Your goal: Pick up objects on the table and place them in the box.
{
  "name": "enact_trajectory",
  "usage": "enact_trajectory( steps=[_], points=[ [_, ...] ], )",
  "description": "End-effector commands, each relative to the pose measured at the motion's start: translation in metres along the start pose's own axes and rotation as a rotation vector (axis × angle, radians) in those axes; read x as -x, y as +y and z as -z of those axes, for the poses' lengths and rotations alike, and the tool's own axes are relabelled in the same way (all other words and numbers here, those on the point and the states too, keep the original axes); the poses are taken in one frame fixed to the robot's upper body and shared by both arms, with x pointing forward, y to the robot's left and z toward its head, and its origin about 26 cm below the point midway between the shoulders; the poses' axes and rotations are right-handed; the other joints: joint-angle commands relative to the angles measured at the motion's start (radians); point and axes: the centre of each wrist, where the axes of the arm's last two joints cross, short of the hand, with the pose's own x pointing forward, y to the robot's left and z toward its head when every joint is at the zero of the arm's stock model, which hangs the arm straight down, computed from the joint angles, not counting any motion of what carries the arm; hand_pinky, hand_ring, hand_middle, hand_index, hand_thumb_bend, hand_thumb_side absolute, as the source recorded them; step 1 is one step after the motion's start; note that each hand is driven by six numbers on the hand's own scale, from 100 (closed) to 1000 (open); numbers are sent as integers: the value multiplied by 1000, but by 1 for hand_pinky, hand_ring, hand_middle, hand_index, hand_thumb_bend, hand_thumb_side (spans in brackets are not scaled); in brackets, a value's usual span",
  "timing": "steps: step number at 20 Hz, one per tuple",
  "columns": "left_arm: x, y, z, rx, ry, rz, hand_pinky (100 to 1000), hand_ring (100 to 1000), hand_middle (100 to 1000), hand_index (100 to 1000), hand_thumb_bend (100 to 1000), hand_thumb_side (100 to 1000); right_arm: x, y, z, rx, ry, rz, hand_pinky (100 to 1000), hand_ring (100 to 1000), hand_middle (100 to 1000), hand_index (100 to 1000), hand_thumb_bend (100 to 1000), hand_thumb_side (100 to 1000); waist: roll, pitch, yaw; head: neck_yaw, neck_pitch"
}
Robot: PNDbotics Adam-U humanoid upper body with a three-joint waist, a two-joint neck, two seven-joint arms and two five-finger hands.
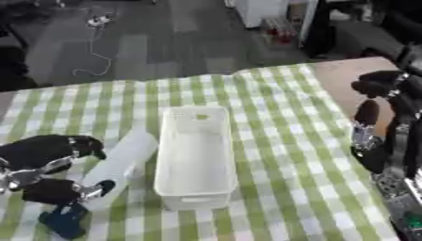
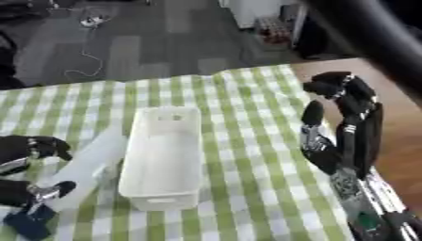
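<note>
On the green-and-white checked cloth (image 1: 272,117), soft and slightly rumpled over the table (image 2: 387,94) of bare brown wood, stands a white box (image 1: 196,157): long, rectangular, smooth plastic, with a grip slot in each end wall and nothing visible inside. Just left of it lies a pale, translucent white cylinder (image 1: 122,162), smooth and rounded, tilted with its top end near the box's left wall. The left hand (image 1: 49,169), black with silver joints, has its fingers (image 1: 82,146) open above the lower part of this cylinder, not holding it, and the cylinder runs up and to the right from beneath them. Below the thumb a small dark teal shape (image 1: 64,221) sits on the cloth. The right hand (image 2: 342,127) is upright at the right, fingers relaxed and slightly bent, touching nothing, well apart from the box.
</note>
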Motion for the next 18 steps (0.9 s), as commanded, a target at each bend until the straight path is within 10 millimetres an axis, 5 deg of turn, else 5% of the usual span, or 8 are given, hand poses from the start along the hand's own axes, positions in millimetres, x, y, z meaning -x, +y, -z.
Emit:
enact_trajectory(
  steps=[1,14,18],
  points=[
    [3,7,-2,7,10,49,879,873,886,877,278,1000,3,-4,9,59,-67,37,318,418,551,613,100,923,1,-7,-1,9,-13],
    [3,9,1,21,10,109,891,882,889,883,276,1000,4,-4,11,60,-72,39,319,419,551,614,100,922,3,-8,-6,24,-16],
    [6,16,-4,-1,19,112,844,871,914,956,288,1000,4,-5,11,56,-69,39,318,418,552,614,100,922,5,-11,-5,38,-11]
  ],
)
